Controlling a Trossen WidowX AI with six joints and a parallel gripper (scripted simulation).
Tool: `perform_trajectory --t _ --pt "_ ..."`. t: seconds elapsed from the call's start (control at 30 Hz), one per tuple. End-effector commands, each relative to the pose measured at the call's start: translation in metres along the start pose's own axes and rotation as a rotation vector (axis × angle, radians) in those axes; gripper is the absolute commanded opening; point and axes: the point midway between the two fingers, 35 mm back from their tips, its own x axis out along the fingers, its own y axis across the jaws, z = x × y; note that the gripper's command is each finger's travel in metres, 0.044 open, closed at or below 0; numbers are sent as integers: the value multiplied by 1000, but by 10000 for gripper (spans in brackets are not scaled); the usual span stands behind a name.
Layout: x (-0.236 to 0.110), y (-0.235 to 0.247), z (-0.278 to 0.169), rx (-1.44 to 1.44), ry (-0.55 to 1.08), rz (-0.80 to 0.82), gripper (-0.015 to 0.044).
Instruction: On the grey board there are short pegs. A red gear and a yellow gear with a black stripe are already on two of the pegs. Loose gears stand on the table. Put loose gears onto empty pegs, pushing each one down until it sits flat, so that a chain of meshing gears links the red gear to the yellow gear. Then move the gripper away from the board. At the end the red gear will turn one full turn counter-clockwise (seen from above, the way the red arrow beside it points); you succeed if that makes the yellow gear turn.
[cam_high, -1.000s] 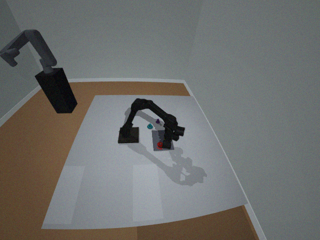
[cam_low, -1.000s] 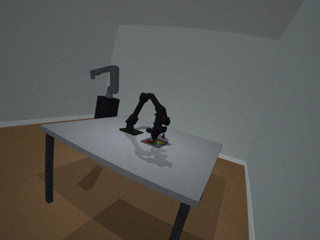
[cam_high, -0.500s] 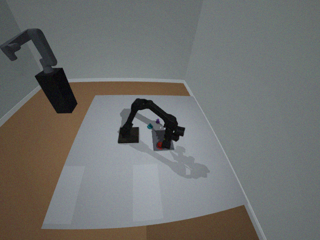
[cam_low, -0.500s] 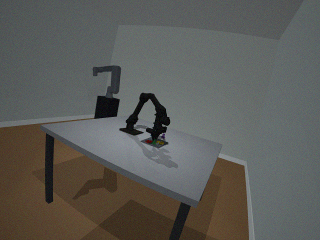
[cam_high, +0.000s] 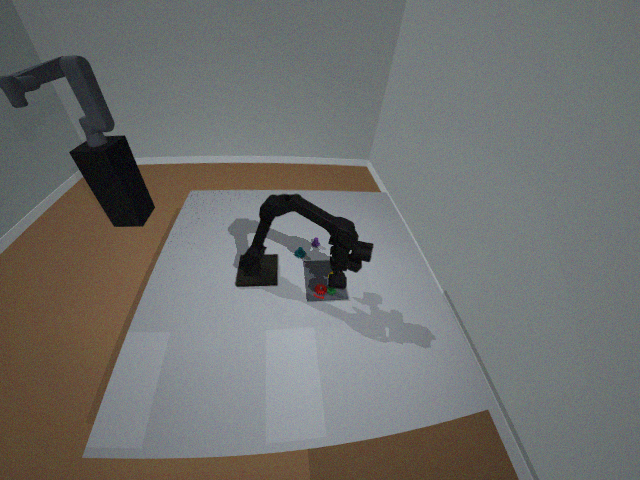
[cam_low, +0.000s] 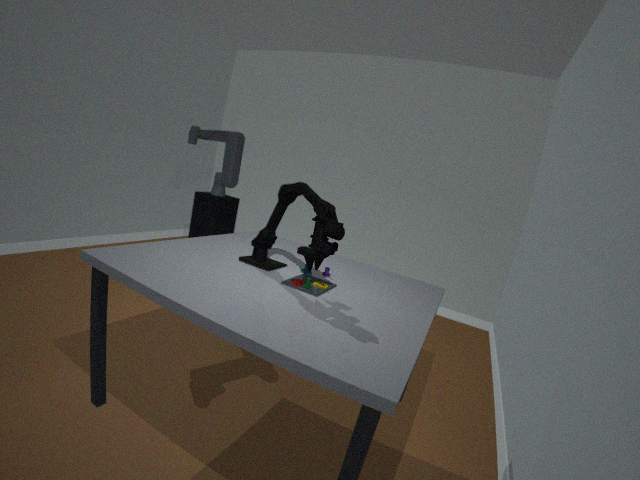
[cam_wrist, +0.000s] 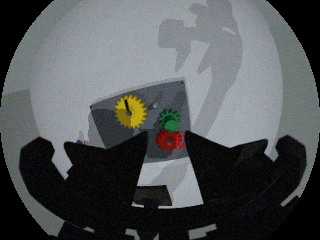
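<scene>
The end effector (cam_high: 337, 287) (cam_low: 312, 269) (cam_wrist: 166, 135) stands partly open above the grey board (cam_high: 311, 296) (cam_low: 316, 293) (cam_wrist: 107, 132), with nothing between its fingertips. Under it, the green gear (cam_high: 331, 291) (cam_low: 308, 283) (cam_wrist: 169, 120) sits on the board right beside the red gear (cam_high: 318, 289) (cam_low: 297, 283) (cam_wrist: 168, 141), their teeth seemingly in contact. The yellow gear (cam_low: 320, 285) (cam_wrist: 134, 112) lies apart from the green one, and a bare peg (cam_wrist: 154, 105) shows between them. The teal gear (cam_high: 299, 252) (cam_low: 306, 270) and the purple gear (cam_high: 315, 242) (cam_low: 327, 271) (cam_wrist: 79, 142) wait on the bench (cam_high: 217, 361) (cam_low: 248, 310) beyond the board. The likeliest trouble is a green gear not fully down: I cannot tell whether it sits flat, and if it rides high its teeth may slip past the red ones. A sideways retreat could catch its knob and tip it. Later, a gear of the wrong size on the bare peg would leave a gap or jam, and fingers lowered there could knock the neighbouring gears.
</scene>
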Motion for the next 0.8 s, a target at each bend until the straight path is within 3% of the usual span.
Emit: perform_trajectory --t 0.0,0.2,0.47,0.77 --pt "4 36 -2 -8 20 7 298" --pt "3 132 -16 54 19 9 440" --pt "0 242 -73 111 25 21 440" --pt "1 261 -91 150 25 23 440"
